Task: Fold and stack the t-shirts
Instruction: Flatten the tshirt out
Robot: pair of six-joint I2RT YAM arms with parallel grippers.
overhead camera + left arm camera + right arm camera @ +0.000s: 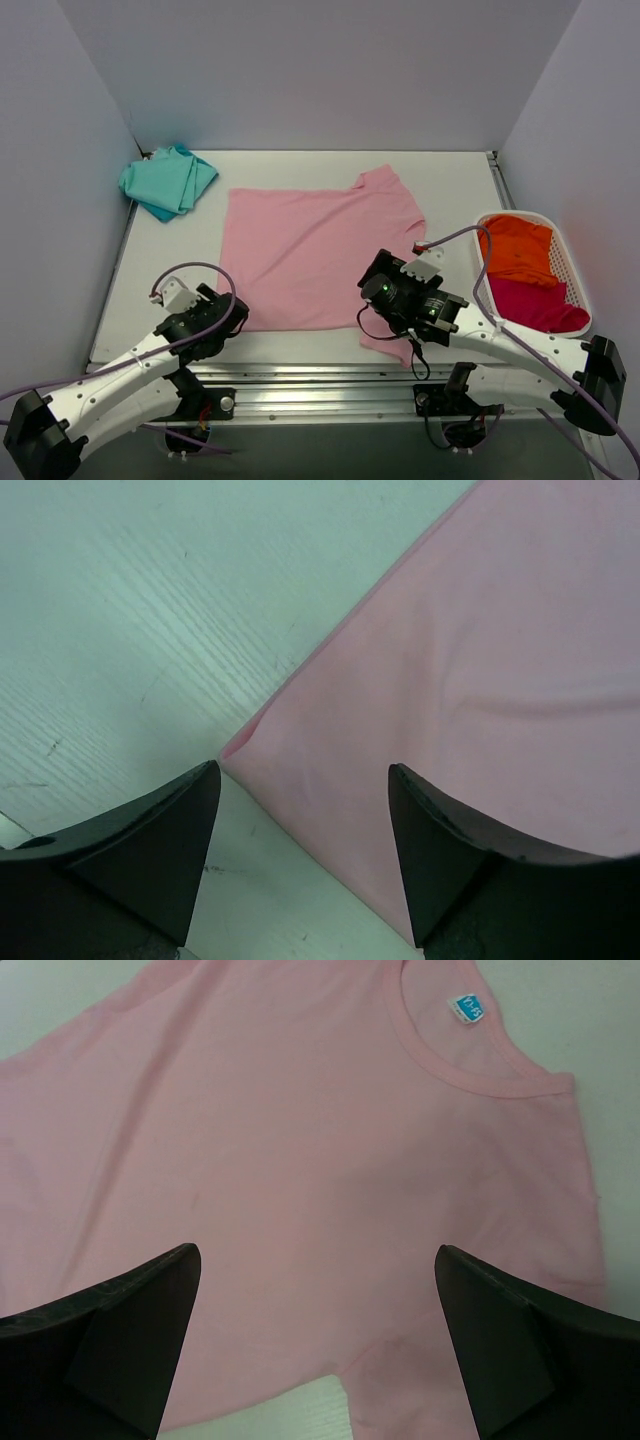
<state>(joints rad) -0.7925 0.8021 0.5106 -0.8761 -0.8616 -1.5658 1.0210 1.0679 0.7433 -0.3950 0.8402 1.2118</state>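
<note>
My white surface (460, 185) carries three things. The pink t-shirt (310, 250) lies spread flat across its middle, neck toward my right, hem toward my left, one sleeve pointing to the far side. A teal t-shirt (168, 182) sits folded in the far left corner, apart from the pink one. A white basket (568, 262) rests at the right edge.

Light pink t-shirt (310, 255), plain, with a turquoise neck label (465, 1007) printed in white. Teal t-shirt (168, 182), orange t-shirt (520, 250) and magenta t-shirt (540, 305), all plain. Basket (573, 262): white lattice. Tabletop (455, 185): off-white, faintly grained. Left tool (305, 790) and right tool (318, 1270): black. Cable (200, 264): purple.
</note>
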